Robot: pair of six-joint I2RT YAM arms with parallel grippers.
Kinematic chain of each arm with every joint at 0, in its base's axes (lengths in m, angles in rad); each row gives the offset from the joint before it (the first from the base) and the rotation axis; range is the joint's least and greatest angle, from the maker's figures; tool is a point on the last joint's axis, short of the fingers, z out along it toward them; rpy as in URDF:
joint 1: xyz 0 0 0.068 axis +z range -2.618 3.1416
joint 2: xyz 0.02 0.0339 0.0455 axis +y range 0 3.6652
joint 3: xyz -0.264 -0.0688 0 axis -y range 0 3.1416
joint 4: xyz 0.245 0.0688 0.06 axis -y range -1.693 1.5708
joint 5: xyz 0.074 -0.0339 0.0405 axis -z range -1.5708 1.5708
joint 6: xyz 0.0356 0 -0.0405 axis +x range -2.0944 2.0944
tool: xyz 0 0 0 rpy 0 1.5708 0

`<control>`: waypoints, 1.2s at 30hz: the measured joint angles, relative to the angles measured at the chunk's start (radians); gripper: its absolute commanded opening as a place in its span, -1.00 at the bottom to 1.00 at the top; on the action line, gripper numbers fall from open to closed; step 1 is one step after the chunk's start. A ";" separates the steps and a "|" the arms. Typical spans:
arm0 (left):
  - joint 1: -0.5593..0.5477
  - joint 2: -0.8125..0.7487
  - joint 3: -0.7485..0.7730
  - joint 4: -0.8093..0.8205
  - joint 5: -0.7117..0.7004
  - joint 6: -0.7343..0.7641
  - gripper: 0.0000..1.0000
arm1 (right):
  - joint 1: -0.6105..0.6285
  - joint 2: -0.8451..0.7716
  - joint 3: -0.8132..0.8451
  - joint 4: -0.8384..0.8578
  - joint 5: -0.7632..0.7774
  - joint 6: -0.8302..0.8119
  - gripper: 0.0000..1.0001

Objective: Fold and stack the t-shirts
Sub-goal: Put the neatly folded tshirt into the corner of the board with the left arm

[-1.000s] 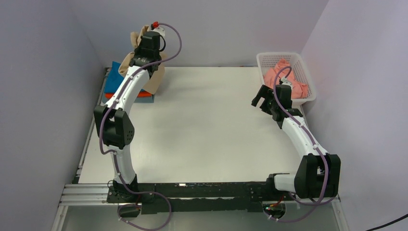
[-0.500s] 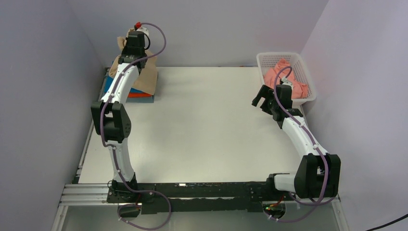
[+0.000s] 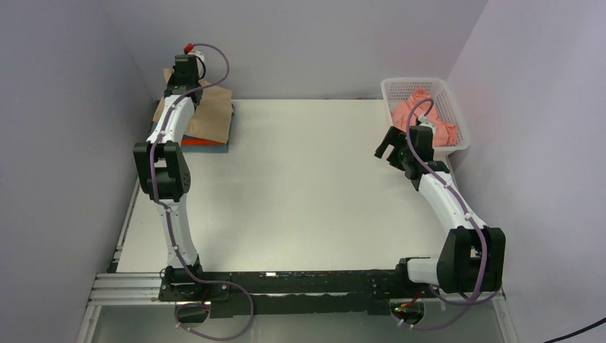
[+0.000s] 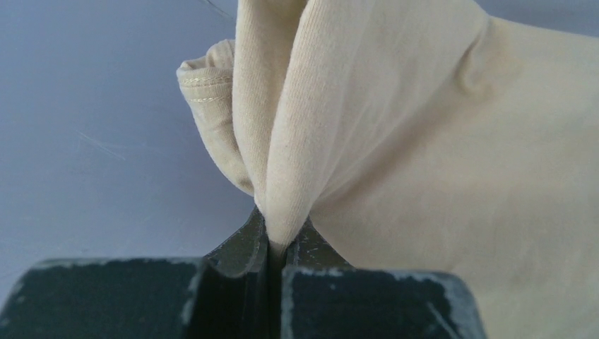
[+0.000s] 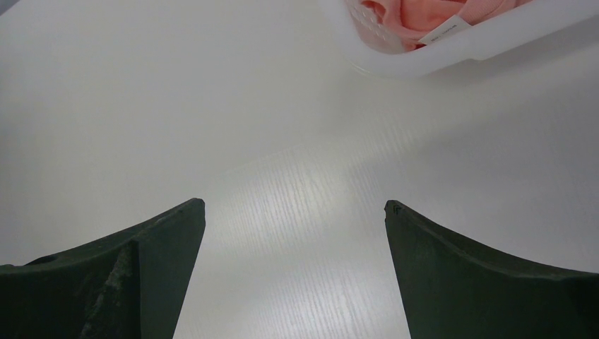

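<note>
My left gripper [image 3: 178, 76] is at the far left back corner, shut on a fold of the tan-beige t-shirt [image 3: 211, 114]. That shirt drapes from it over a stack whose orange-red [image 3: 194, 142] and bright blue [image 3: 216, 148] edges show. In the left wrist view the jaws [image 4: 279, 232] pinch the tan cloth [image 4: 438, 141]. My right gripper [image 3: 388, 147] is open and empty above the table, left of the basket; the right wrist view [image 5: 293, 206] shows bare table between its fingers. The salmon pink t-shirt [image 3: 421, 111] lies crumpled in the basket, also in the right wrist view [image 5: 417, 14]. A grey-blue shirt shows at the bottom of the stack.
The white mesh basket [image 3: 457, 132] stands at the back right against the wall; its rim shows in the right wrist view [image 5: 459, 49]. Purple walls close in the left, back and right. The white table [image 3: 307, 193] lies between the arms.
My left gripper has moved left and down with the tan shirt, which has spread lower over the stack. The right arm has hardly moved.
</note>
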 measured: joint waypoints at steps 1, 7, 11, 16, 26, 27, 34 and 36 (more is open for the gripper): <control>0.007 0.007 0.005 0.002 0.005 -0.003 -1.00 | 0.000 0.002 0.000 0.000 0.000 0.000 1.00; 0.068 0.047 0.018 0.006 0.050 -0.034 -1.00 | 0.000 0.010 0.000 -0.001 0.003 0.000 1.00; 0.095 0.067 0.018 0.006 0.082 -0.055 -1.00 | 0.000 0.018 0.000 -0.001 0.003 0.001 1.00; 0.109 0.083 0.018 0.010 0.100 -0.071 -1.00 | 0.000 0.030 0.000 -0.001 0.003 0.001 1.00; 0.121 0.119 0.019 0.051 0.046 -0.078 0.99 | 0.000 0.033 0.001 -0.002 0.003 0.001 1.00; 0.121 0.120 0.021 0.051 0.030 -0.079 0.99 | 0.000 0.033 0.001 -0.003 0.003 0.001 1.00; 0.124 0.101 0.065 0.039 -0.002 -0.145 0.99 | 0.000 0.033 0.002 -0.008 0.003 0.002 1.00; 0.125 0.070 0.050 0.029 0.050 -0.175 0.99 | 0.000 0.033 0.002 -0.008 0.003 0.002 1.00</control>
